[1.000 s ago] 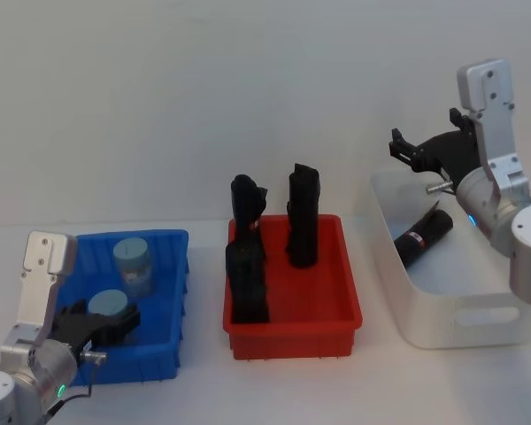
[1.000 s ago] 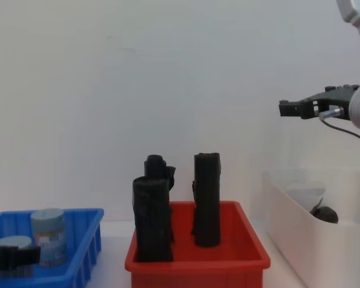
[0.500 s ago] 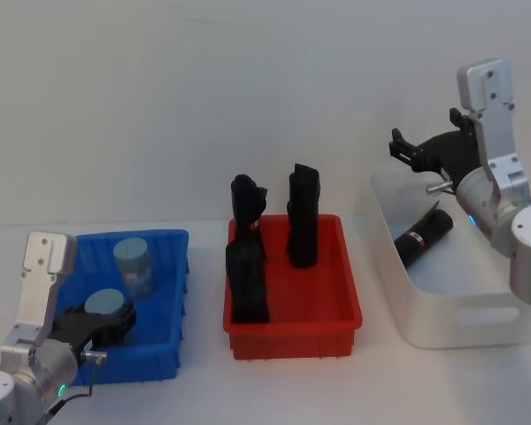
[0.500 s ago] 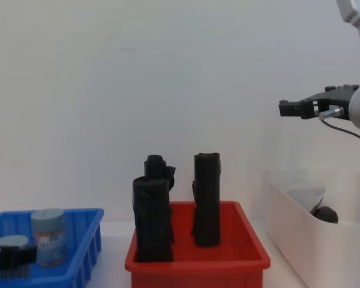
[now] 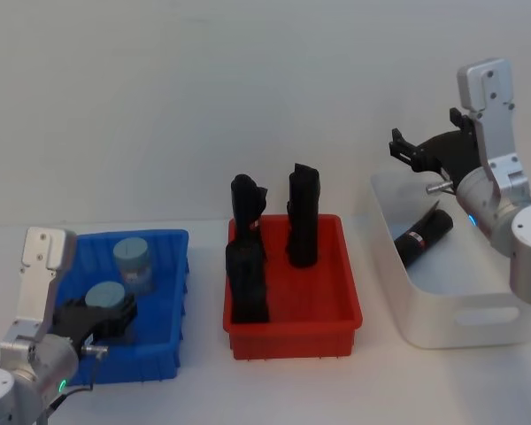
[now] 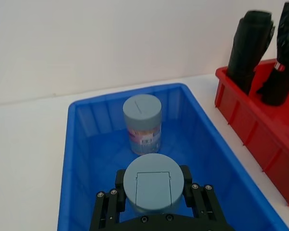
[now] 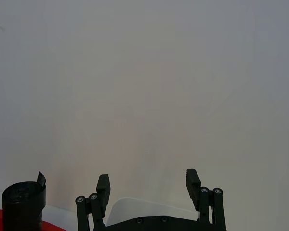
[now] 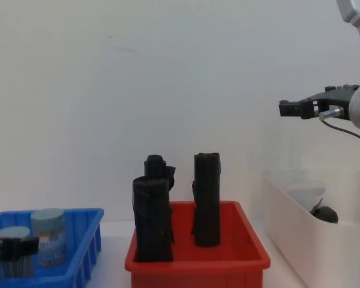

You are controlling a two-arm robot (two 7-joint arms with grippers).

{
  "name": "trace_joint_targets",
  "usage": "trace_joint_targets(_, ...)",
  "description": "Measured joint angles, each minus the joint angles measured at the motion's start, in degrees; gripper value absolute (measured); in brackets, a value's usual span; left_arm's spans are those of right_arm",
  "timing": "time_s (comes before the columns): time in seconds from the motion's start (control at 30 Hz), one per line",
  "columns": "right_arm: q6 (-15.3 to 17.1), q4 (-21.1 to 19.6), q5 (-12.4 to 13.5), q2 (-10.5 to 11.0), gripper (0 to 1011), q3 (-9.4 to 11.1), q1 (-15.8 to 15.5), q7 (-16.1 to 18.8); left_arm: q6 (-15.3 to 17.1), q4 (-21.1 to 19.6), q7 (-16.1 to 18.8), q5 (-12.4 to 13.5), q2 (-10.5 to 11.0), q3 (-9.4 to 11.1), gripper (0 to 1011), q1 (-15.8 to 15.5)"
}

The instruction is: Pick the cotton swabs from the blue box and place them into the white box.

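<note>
- Left gripper (image 5: 106, 315) (image 6: 153, 183) is down inside the blue box (image 5: 159, 235) (image 6: 79, 144), at its near end. Fingers (image 6: 119, 179) are pressed on both sides of a cotton swab jar's grey-blue cap, so it is pinching the held jar (image 5: 104, 297) (image 6: 153, 188) (image 8: 9, 233).
- Can't tell whether the held jar's base is off the box floor.
- Second jar (image 5: 133, 264) (image 6: 142, 122) (image 8: 48, 235) stands upright in the same blue box (image 8: 87, 237), towards the far end, apart from the held jar. Printed label shows on its side.
- Right gripper (image 5: 413, 152) (image 7: 147, 185) (image 8: 290, 108) hangs in the air above the far-left part of the white box (image 5: 460, 328) (image 8: 300, 234). Fingers (image 7: 103, 185) are spread, nothing between them.
- White box sits at the right of the table (image 5: 203, 390). It holds 1 black tube (image 5: 423, 237) lying tilted, and I see 0 jars in there.
- Red bin (image 5: 347, 305) (image 8: 228, 264) is between the 2 boxes, with 3 black rolls (image 5: 248, 283) (image 8: 151, 219) standing upright in it.
- Blue box and red bin sit close side by side, with a narrow strip of table showing between them.
</note>
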Motion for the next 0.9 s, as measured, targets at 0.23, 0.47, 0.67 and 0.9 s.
trace_joint_targets(0.23,0.00,0.00,0.00,0.00,1002,0.00,0.00,0.00,-2.51,-1.78,-0.18,0.60,0.15,-0.21,669,0.29)
trace_joint_targets(0.47,-0.03,0.00,-0.03,0.00,1002,0.00,0.01,0.14,-5.85,-3.75,-1.29,1.44,0.23,-0.38,669,0.46)
trace_joint_targets(0.67,-0.33,0.23,-0.36,-0.02,1002,-0.11,0.20,1.70,-9.02,-5.47,-2.64,2.33,0.10,-0.46,669,0.36)
trace_joint_targets(0.9,-0.86,0.48,-0.72,0.14,1002,-0.28,0.38,5.35,-12.65,-7.13,-4.64,3.41,-0.48,-0.47,669,-0.44)
